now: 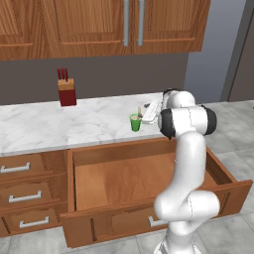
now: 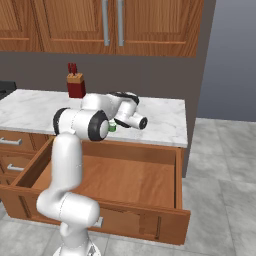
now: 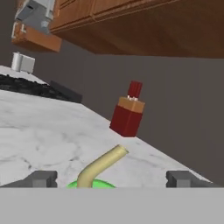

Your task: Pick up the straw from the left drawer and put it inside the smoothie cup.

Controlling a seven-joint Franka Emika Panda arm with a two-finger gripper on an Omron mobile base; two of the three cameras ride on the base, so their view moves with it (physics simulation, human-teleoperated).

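The small green smoothie cup point(image 1: 135, 123) stands on the marble counter near its front edge. The pale yellow-green straw point(image 1: 139, 112) sticks up out of it at a tilt. In the hand view the straw point(image 3: 103, 165) rises from the cup's green rim point(image 3: 92, 184) between my two fingertips point(image 3: 42, 178), which stand far apart and touch nothing. My gripper point(image 1: 145, 117) hovers open just right of the cup. The wide right drawer point(image 1: 124, 181) is pulled out below the counter, its wood bottom bare. In the right base view my arm hides most of the cup point(image 2: 112, 127).
A red knife block point(image 1: 67, 92) stands at the back of the counter, to the left; it is also in the hand view point(image 3: 127, 116). Narrow stacked drawers point(image 1: 22, 197) sit left of the open drawer point(image 2: 125, 182). Wall cabinets hang above.
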